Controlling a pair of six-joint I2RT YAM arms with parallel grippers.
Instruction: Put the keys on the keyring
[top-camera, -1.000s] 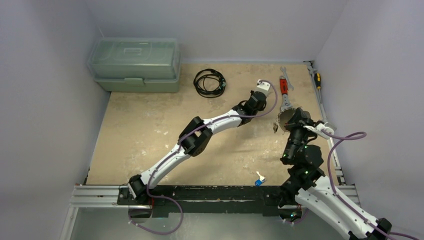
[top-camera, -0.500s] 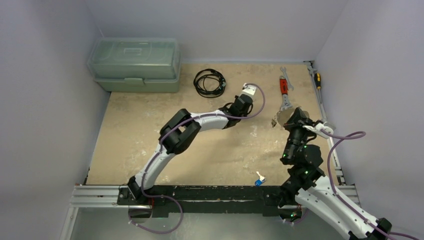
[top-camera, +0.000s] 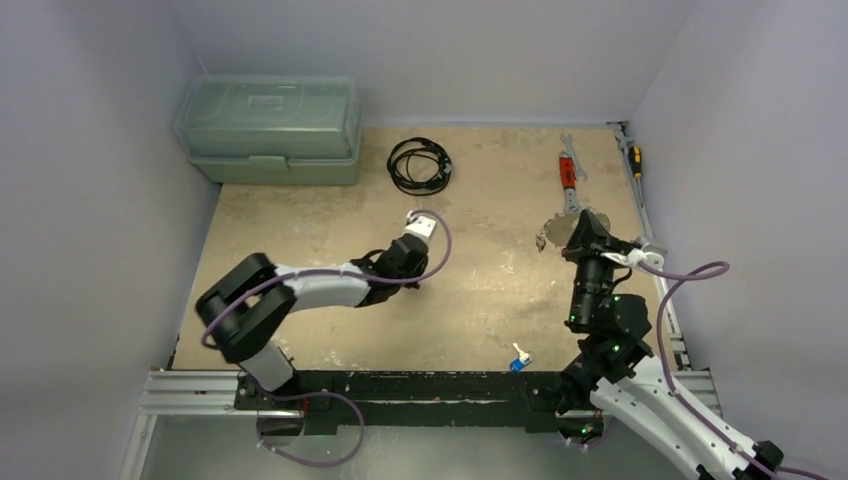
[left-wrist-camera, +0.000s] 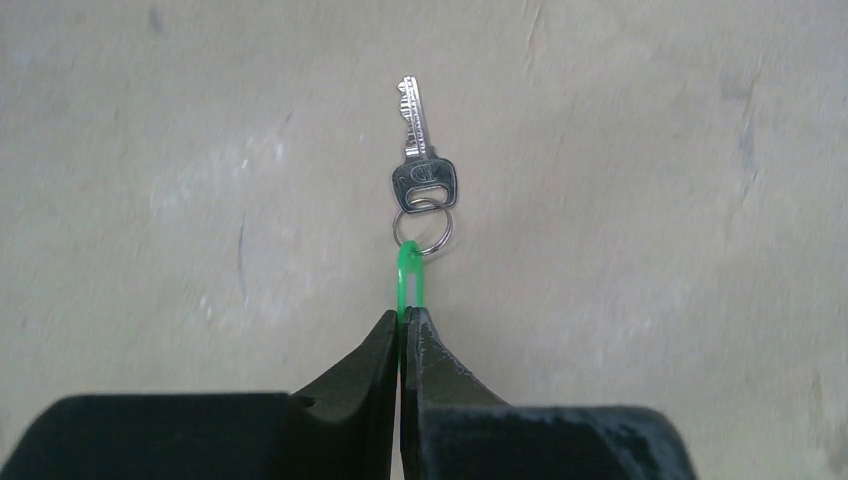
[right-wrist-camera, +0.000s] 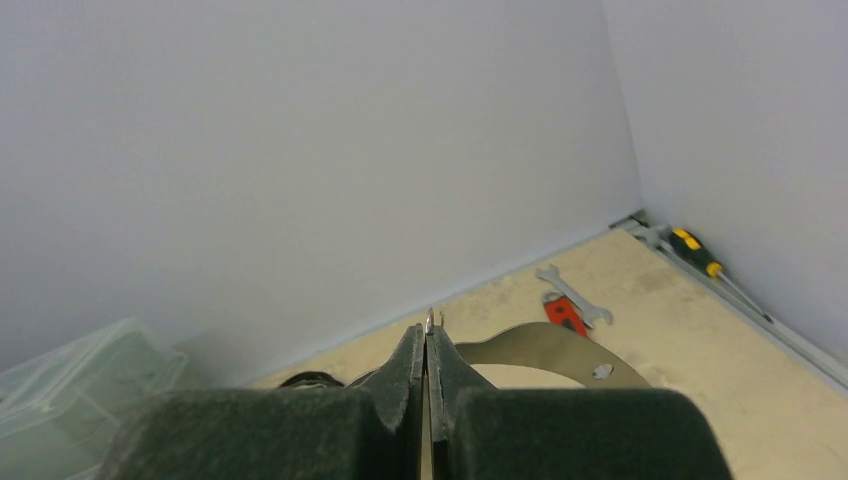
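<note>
Step in hand: setting a key down on the table, nothing threaded from this hand yet. Left gripper is clenched on a green plastic tag. The plain silver metal key hangs off that tag just past the fingertips, blade pointing away from them, over bare table. Can't tell if it touches the surface.

Right gripper is clamped shut on the thin end of the large silvery keyring loop, held up off the table. The loop curves out to the right of the fingers in the wrist view.

In the top view the two grippers are well apart, left one mid-table, right one near the red-handled wrench.

Next move likely needs the left arm to let go of the key and leave it on the table. A blue-tagged key lies near the front edge, not picked.
</note>
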